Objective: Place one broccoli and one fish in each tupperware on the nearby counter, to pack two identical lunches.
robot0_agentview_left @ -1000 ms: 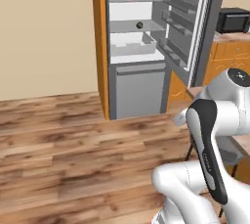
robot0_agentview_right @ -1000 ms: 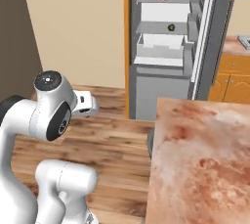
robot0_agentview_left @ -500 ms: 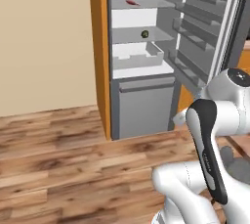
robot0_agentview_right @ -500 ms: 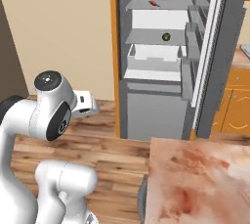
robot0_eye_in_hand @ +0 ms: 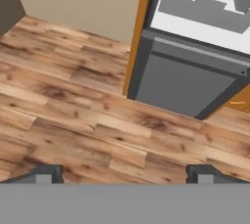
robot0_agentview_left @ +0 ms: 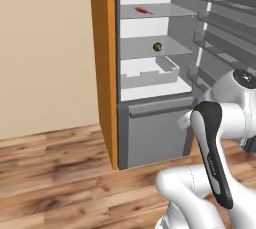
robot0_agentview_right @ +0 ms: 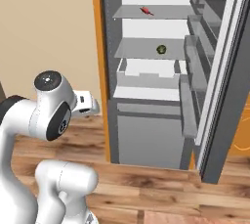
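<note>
An open fridge (robot0_agentview_left: 150,73) stood against a beige wall, framed on its left by an orange panel (robot0_agentview_left: 104,63). A small red item (robot0_agentview_left: 143,10) lay on the top glass shelf; a dark green round thing (robot0_agentview_left: 157,47) — likely broccoli — sat on the shelf below, above a white drawer (robot0_agentview_left: 150,75). The white arm (robot0_agentview_left: 215,143) rose at lower right over the wood floor (robot0_agentview_left: 60,173).

1. Left base view: behind the arm on its left, facing the open fridge (robot0_agentview_left: 150,73) nearby.
2. Right base view: behind on its right, facing the same fridge interior.
3. Hand view: angled down at wooden floor (robot0_eye_in_hand: 73,115) and the fridge's lower drawer (robot0_eye_in_hand: 185,83).
</note>
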{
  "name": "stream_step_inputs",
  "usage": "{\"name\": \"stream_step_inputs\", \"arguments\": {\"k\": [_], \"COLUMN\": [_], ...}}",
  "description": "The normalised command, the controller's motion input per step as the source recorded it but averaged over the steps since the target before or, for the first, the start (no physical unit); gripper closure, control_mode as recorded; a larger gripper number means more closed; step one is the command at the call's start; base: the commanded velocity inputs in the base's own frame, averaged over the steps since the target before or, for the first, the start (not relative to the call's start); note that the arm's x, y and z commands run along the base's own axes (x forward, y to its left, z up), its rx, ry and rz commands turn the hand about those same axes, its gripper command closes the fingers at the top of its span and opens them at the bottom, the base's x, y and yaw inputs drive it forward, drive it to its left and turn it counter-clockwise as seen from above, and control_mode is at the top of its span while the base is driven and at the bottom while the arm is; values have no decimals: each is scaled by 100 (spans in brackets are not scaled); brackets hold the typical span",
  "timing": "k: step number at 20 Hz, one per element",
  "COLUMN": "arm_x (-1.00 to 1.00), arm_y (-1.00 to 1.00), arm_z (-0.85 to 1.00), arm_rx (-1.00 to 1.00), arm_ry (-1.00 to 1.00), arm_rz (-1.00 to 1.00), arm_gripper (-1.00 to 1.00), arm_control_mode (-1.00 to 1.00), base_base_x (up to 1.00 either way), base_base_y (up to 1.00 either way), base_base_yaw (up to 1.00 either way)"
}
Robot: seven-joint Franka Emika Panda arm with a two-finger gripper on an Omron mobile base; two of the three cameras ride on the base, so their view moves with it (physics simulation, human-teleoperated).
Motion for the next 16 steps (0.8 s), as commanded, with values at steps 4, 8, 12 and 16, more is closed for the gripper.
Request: {"name": "stream_step_inputs", "arguments": {"k": [4, 8, 12, 16], "arm_x": [0, 0, 0, 0], "arm_y": [0, 0, 0, 0], "arm_z": [0, 0, 0, 0], "arm_rx": [0, 0, 0, 0], "arm_ry": [0, 0, 0, 0], "arm_rz": [0, 0, 0, 0], "arm_gripper": [-100, -100, -100, -100], "arm_control_mode": [100, 100, 100, 100], "base_base_x": [100, 78, 24, 0], "base_base_y": [0, -17, -52, -67], "base_base_yaw": [-3, 0, 0, 1]}}
